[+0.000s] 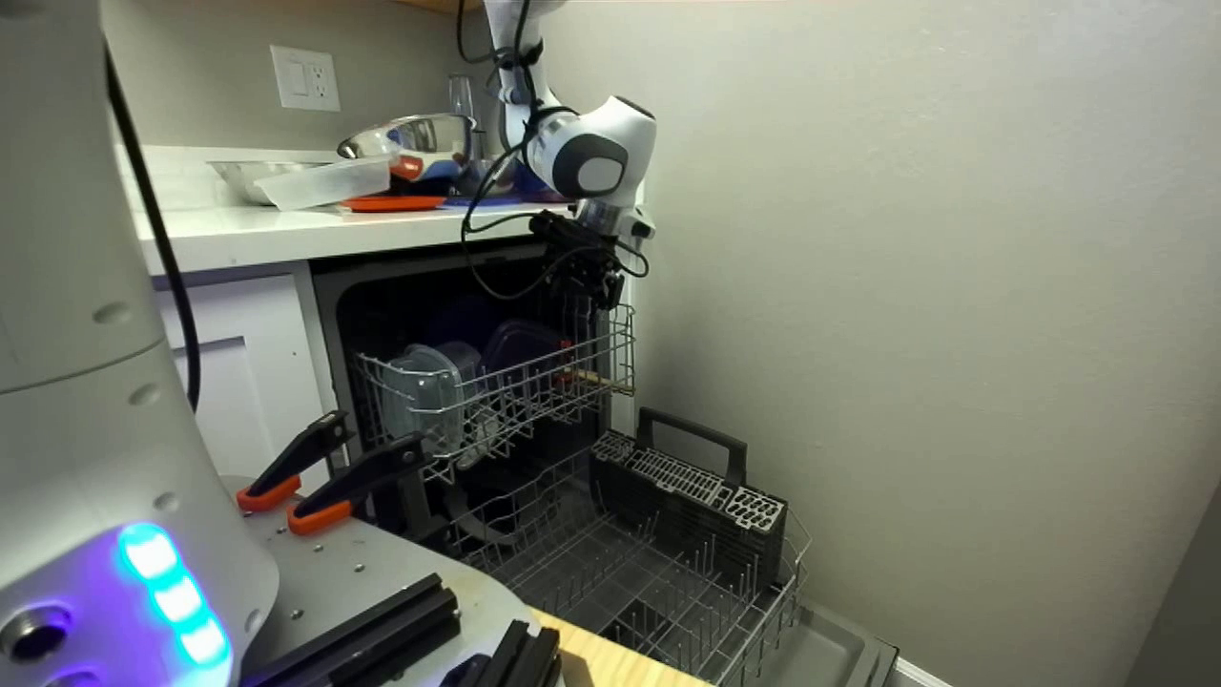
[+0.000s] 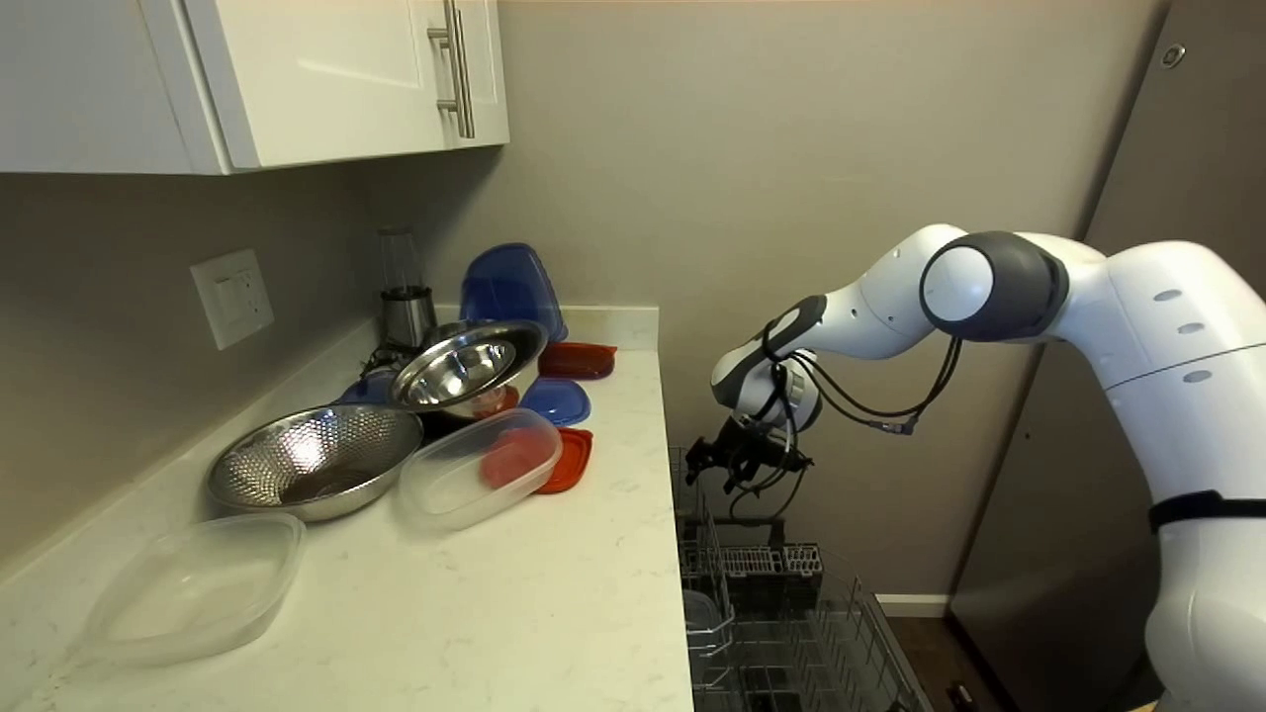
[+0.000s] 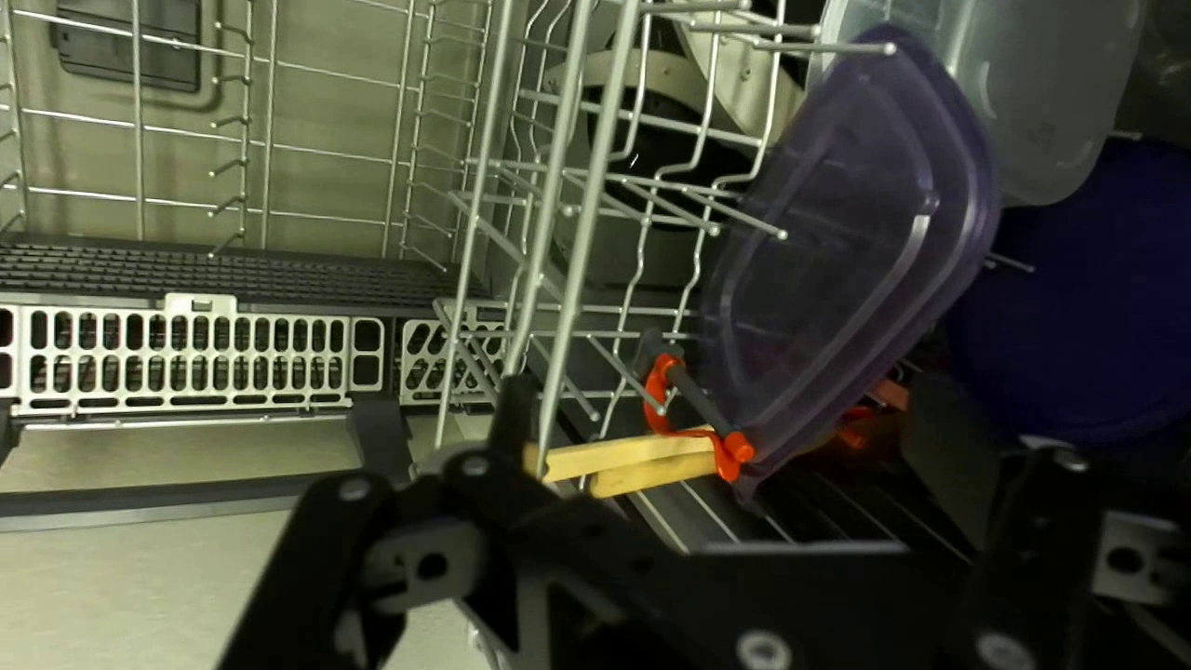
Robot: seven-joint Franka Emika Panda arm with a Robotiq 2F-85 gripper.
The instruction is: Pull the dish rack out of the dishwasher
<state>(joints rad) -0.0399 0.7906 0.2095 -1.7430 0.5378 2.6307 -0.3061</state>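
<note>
The dish rack (image 1: 523, 370) is the upper silver wire basket, sticking partly out of the dishwasher (image 1: 328, 320), whose door is folded down. The rack also shows in the wrist view (image 3: 594, 191). It holds clear containers, a purple lid (image 3: 856, 205) and a tool with orange parts and wooden handles (image 3: 642, 461). My gripper (image 3: 783, 442) is open, its black fingers wide apart. Its left finger overlaps the rack's front rail in the wrist view; I cannot tell whether they touch. In both exterior views the gripper (image 1: 603, 286) (image 2: 710, 481) is at the rack's wall-side front end.
The lower rack (image 1: 658, 572) is out over the folded-down door (image 1: 849, 644) and carries a dark cutlery basket (image 1: 687, 501). The wall (image 1: 906, 286) is close beside the gripper. The counter (image 2: 514, 613) above holds bowls, lids and containers. The arm's cables hang near the gripper.
</note>
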